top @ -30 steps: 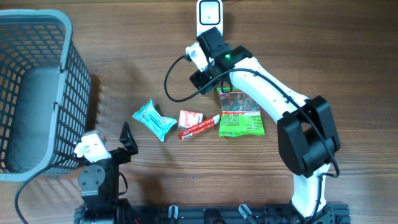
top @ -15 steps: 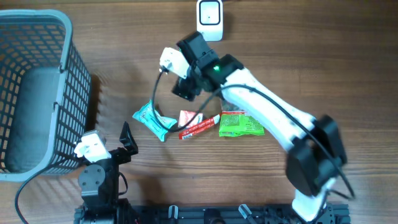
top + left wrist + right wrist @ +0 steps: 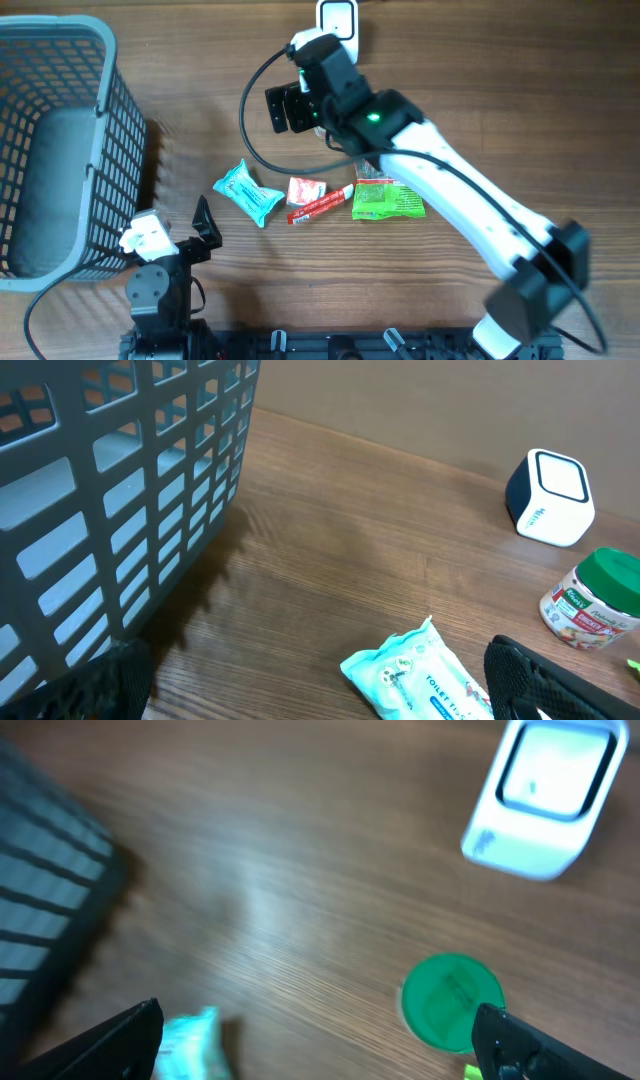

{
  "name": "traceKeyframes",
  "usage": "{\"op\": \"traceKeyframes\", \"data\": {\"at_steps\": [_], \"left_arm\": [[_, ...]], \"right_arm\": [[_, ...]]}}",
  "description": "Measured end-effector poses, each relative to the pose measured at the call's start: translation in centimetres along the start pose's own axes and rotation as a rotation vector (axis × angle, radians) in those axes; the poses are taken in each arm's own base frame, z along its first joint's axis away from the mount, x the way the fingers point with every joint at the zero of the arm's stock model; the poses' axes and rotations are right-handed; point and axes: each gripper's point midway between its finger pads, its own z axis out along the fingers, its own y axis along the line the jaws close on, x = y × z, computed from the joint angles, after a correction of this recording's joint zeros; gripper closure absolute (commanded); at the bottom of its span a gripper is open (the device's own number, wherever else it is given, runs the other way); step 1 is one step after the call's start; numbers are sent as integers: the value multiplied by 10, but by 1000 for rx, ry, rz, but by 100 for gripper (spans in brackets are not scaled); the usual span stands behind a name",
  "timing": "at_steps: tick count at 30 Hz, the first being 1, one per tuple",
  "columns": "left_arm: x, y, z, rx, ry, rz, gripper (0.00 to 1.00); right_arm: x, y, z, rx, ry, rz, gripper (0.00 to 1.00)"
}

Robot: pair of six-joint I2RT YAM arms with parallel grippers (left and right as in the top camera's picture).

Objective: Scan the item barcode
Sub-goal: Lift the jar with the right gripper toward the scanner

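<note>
The white barcode scanner [image 3: 338, 22] stands at the table's far edge and also shows as the scanner [image 3: 545, 795] and the scanner [image 3: 550, 497]. A small jar with a green lid [image 3: 590, 600] stands upright on the table in front of it, its lid [image 3: 452, 1001] seen from above. In the overhead view my right arm hides the jar. My right gripper [image 3: 288, 108] hovers open and empty left of the scanner, gripper [image 3: 320, 1055] above bare wood. My left gripper [image 3: 200, 225] rests open near the front edge, gripper [image 3: 320, 705] just short of a teal tissue pack [image 3: 425, 680].
A grey mesh basket [image 3: 122, 150] fills the left side. Mid-table lie the teal tissue pack [image 3: 248, 192], a small red-and-white packet [image 3: 305, 188], a red tube [image 3: 322, 203] and a green packet [image 3: 388, 197].
My right arm swung left from beside the scanner, then back up, and its jaws opened wider. The left arm has not moved.
</note>
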Motion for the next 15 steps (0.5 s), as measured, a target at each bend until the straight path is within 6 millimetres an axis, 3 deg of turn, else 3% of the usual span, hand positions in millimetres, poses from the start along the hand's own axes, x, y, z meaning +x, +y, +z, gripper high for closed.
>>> {"op": "traceKeyframes", "data": {"at_steps": [3,5,10,15], "left_arm": [[0,0,0,0,0,0,0],[0,0,0,0,0,0,0],[0,0,0,0,0,0,0],[0,0,0,0,0,0,0]], "right_arm": [[31,-19,46,63,99,-78,0],[46,-37,65,108,148,-109,0],[40,-72,70,165,138,-94,0],[45,-80,76,104,168,-52,0]]}}
